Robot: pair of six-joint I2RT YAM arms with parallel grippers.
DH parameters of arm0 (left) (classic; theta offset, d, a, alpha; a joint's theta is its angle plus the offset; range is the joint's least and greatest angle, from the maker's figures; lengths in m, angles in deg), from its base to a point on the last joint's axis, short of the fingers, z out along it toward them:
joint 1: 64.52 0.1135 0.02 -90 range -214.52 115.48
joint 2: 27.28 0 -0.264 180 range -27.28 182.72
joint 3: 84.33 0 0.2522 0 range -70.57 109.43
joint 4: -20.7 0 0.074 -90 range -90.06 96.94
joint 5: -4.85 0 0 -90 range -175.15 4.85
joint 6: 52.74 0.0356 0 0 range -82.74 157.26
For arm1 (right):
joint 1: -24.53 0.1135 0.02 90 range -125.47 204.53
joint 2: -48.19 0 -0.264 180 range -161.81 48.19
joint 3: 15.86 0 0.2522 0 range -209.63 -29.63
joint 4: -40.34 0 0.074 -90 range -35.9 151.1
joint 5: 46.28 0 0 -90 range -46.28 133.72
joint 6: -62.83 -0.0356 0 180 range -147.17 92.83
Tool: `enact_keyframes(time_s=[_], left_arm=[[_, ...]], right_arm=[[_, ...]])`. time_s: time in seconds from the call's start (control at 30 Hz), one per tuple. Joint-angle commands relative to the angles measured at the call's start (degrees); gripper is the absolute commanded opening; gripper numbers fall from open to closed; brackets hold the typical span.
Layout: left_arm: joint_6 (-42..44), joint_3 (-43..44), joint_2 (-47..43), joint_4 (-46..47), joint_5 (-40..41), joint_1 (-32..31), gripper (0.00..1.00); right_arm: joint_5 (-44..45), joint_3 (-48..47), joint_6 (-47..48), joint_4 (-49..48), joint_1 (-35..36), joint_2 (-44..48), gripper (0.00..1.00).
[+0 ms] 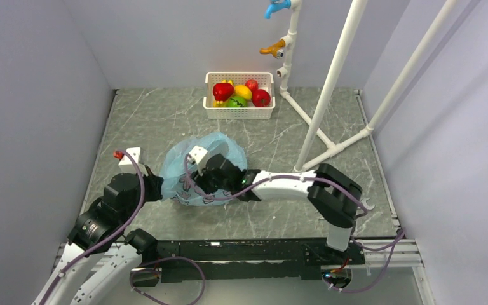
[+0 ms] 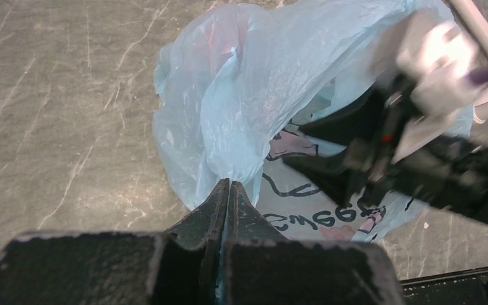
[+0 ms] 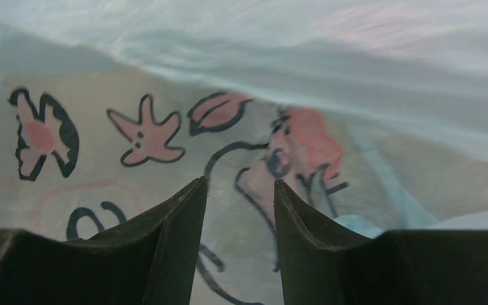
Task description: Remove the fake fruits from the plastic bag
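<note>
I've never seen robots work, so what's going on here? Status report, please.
Left hand shut on plastic bag. Right hand open, close against its print. Fake fruits seen only in far white basket. Nothing blocking.

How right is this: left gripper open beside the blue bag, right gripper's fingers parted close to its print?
The left gripper is not open: the left wrist view shows it shut, pinching the plastic bag. The right gripper is parted close to the print.
</note>
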Motion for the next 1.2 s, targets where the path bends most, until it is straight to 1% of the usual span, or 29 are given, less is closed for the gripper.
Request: enact_keyframes(time_s=[0.0, 0.07, 0.13, 0.23, 0.33, 0.4, 0.53, 0.6, 0.63, 0.73, 0.8, 0.83, 0.87, 1.0, 1.1, 1.17], left_arm=[[0.4, 0.6, 1.5, 1.2, -3.0, -0.2, 0.0], [-0.7, 4.7, 4.7, -2.8, -7.1, -0.2, 0.0], [-2.1, 7.9, 7.9, -7.6, -9.2, -0.1, 0.0], [-6.2, 9.0, 11.2, -13.7, -7.4, -0.1, 0.0], [-12.3, 6.3, 12.0, -16.0, -4.7, -0.2, 0.0], [-15.7, 3.7, 10.5, -14.8, -5.4, -0.2, 0.0], [-23.3, -5.4, 0.4, -9.2, -5.7, -0.1, 0.0], [-25.3, -8.2, -4.2, -7.1, -4.6, -0.1, 0.0], [-25.7, -8.6, -5.7, -7.0, -4.0, -0.2, 0.0], [-25.4, -8.2, -8.1, -7.1, -1.5, -0.2, 0.0], [-24.9, -7.9, -8.6, -7.2, -0.6, -0.2, 0.0], [-24.9, -7.7, -8.7, -7.3, -0.3, -0.2, 0.0], [-24.8, -7.7, -8.9, -7.1, -0.2, -0.2, 0.0], [-20.3, -7.9, -10.5, -3.1, -2.3, -0.2, 0.0], [-16.4, -6.2, -12.1, -0.1, -4.6, -0.2, 0.0], [-13.2, -5.2, -13.3, 2.7, -6.4, -0.1, 0.0]], right_arm=[[6.3, -1.3, 1.5, -1.6, 4.3, -2.5, 0.46], [5.1, -1.3, -1.4, -2.1, 4.8, -2.6, 0.46], [2.1, 0.6, -4.6, -5.1, 5.0, -2.1, 0.46], [-1.5, 2.9, -8.0, -10.6, 6.4, -4.2, 0.46], [-4.6, 1.0, -10.2, -11.0, 7.5, -9.3, 0.47], [-6.0, 1.4, -10.9, -12.2, 7.5, -10.5, 0.47], [-5.3, 6.0, -10.8, -17.0, 7.4, -6.7, 0.47], [-3.5, 8.1, -11.1, -17.9, 7.2, -3.9, 0.48], [-0.8, 8.9, -11.3, -18.1, 7.1, -2.4, 0.5], [7.1, 12.0, -13.0, -18.3, 6.5, 2.0, 0.55], [10.2, 13.4, -13.4, -18.9, 5.5, 3.8, 0.59], [11.1, 13.6, -13.5, -18.8, 5.0, 3.9, 0.64], [11.5, 13.4, -13.5, -18.9, 4.4, 3.8, 0.67], [9.9, 10.0, -14.0, -17.8, 2.4, 1.3, 0.69], [8.3, 6.9, -14.0, -18.5, 1.5, -1.4, 0.74], [8.1, 4.6, -12.7, -19.7, 1.3, -3.5, 0.79]])
